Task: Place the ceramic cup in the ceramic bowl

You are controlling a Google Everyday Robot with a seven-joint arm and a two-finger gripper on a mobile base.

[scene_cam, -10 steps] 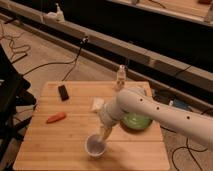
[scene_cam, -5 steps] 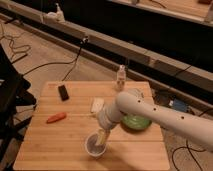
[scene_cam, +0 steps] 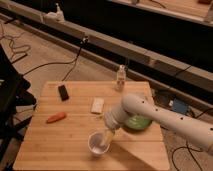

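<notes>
Pincer (scene_cam: 108,134) at ceramic cup (scene_cam: 98,145) rim, grip unclear; ceramic bowl (scene_cam: 139,123) half-hidden behind arm (scene_cam: 165,117).

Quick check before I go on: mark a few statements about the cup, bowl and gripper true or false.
1. The ceramic cup is inside the ceramic bowl. False: it stands on the table, beside the bowl.
2. The gripper is at the cup's rim. True.
3. A small bottle stands near the table's far edge. True.
4. The orange object lies in the bowl. False: it lies on the table, apart from the bowl.
</notes>
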